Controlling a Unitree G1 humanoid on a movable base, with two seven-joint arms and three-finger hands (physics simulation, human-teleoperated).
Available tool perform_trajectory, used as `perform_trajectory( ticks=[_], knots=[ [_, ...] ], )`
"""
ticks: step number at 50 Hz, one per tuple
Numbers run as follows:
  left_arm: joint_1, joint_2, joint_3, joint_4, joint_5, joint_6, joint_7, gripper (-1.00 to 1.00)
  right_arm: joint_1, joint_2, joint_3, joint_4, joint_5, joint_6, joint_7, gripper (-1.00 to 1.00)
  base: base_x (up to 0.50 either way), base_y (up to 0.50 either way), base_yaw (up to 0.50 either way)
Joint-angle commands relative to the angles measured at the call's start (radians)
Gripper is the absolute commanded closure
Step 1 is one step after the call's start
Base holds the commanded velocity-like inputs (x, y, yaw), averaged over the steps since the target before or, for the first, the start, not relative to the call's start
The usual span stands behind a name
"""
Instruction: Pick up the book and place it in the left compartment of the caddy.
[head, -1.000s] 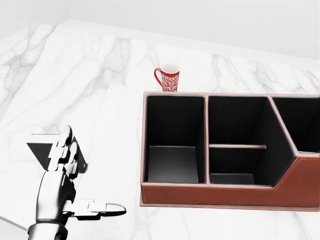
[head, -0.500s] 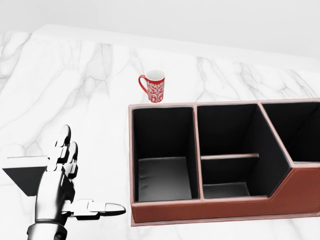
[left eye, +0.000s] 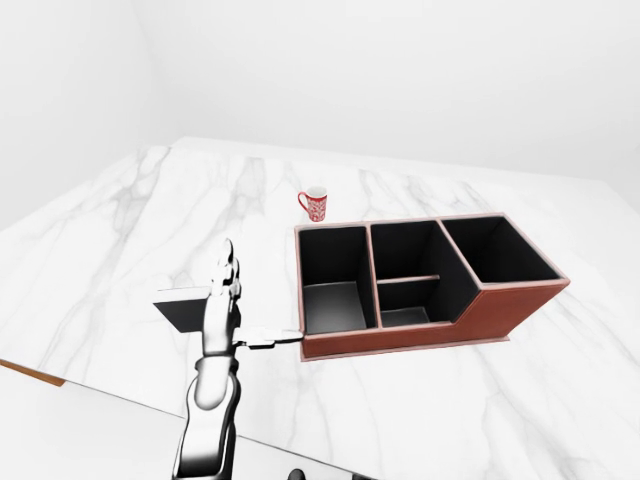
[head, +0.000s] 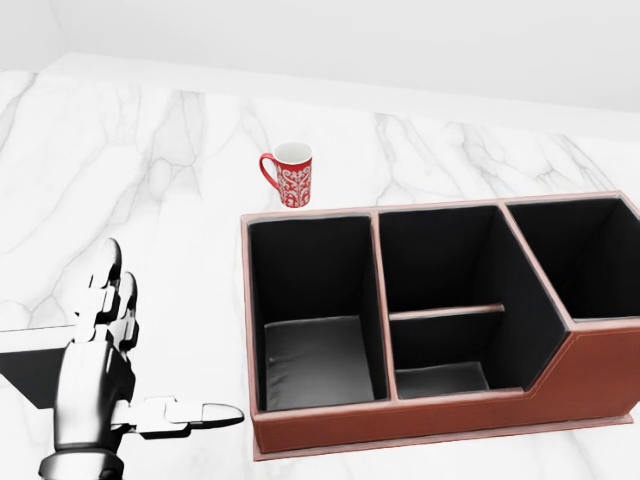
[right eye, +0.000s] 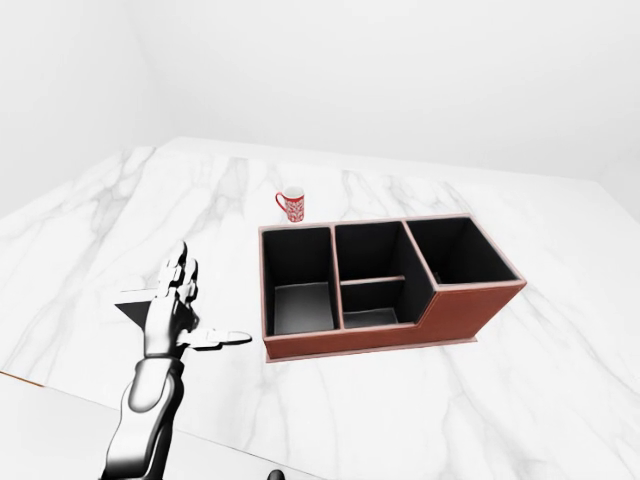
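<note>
White marble counter (head: 160, 150), my left hand (head: 95, 375) lower left, fingers together over dark book (left eye: 180, 312), caddy (head: 440, 425) compartments all empty, red mug (head: 290, 175) above it

left hand (head: 95, 385) open, thumb toward caddy (head: 420, 425) | bare marble between thumb tip and caddy wall | left compartment (head: 315, 300) open-topped | mug (head: 290, 174) beyond, clear
</note>
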Motion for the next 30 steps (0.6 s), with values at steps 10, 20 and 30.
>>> perform_trajectory(
  ticks=[10, 20, 30],
  knots=[
    [0.034, -0.006, 0.014, -0.097, 0.184, -0.026, 0.164, -1.00, 0.001, 0.001, -0.003, -0.001, -0.004, 0.000, 0.003, -1.00, 0.00, 0.00, 0.00],
    [0.021, -0.003, 0.072, -0.140, 0.310, -0.026, 0.311, -1.00, 0.003, -0.005, -0.012, 0.002, 0.012, 0.000, -0.009, -1.00, 0.00, 0.00, 0.00],
    [0.009, 0.010, 0.115, -0.169, 0.390, -0.026, 0.380, -1.00, 0.003, -0.002, -0.006, 0.000, 0.002, 0.000, -0.005, -1.00, 0.00, 0.00, 0.00]
  ],
)
